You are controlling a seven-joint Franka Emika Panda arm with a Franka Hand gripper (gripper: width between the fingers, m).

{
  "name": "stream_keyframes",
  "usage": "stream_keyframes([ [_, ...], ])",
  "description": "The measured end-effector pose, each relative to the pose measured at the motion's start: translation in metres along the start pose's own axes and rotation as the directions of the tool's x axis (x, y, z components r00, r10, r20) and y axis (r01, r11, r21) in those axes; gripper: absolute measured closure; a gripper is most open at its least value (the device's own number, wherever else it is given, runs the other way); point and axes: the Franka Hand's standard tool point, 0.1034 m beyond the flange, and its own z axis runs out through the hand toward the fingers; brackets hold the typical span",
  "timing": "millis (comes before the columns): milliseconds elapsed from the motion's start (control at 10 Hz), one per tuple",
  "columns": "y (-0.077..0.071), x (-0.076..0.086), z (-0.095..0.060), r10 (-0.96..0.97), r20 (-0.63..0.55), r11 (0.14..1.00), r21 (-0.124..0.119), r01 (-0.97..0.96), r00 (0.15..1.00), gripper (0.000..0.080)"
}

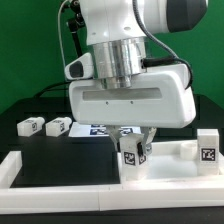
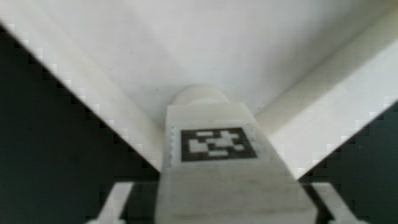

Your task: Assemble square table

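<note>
Holding a small white table leg (image 1: pixel 131 157) between its two fingers, the robot's gripper (image 1: pixel 131 150) hangs low over the near corner of the square table top (image 1: pixel 185 172), on the exterior view's left side of that top. The jaws look pressed against the leg's sides, so it seems clamped rather than loose. In the wrist view the leg (image 2: pixel 217 110) points away from the camera with a black-and-white tag on its face, and one finger (image 2: pixel 118 205) shows at each side. Beyond it the top's raised rim (image 2: pixel 107 90) spreads in a pale V. Whether the leg's tip touches the top is hidden.

A second leg (image 1: pixel 207 150) stands upright at the top's corner on the exterior view's right. Two more legs (image 1: pixel 30 126) (image 1: pixel 58 125) lie on the dark table, well apart from the top, beside the marker board (image 1: pixel 100 130).

The leg is probably light, stiff, smooth plastic, so it could twist or slip in a shallow grip. The flat sides near the upper end look the best place to take hold, leaving the lower end free for a socket.
</note>
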Motion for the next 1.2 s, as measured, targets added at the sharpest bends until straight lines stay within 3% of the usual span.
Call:
stream_keyframes([
  [200,0.002,0.0021,0.0002,0.381,0.065,0.923,0.03,-0.383,0.922,0.051],
  [300,0.0044,0.0043,-0.0009,0.449,0.087,0.89,0.045,-0.454,0.889,0.0509],
  [800,0.003,-0.0009,0.0015,0.675,0.098,0.734,0.013,-0.679,0.731,0.0509],
  [900,0.0,-0.0047,0.0023,0.767,0.102,0.637,-0.001,-0.771,0.633,0.0509],
  [1200,-0.0017,-0.0036,0.0016,0.878,0.089,0.473,-0.008,-0.881,0.471,0.0509],
])
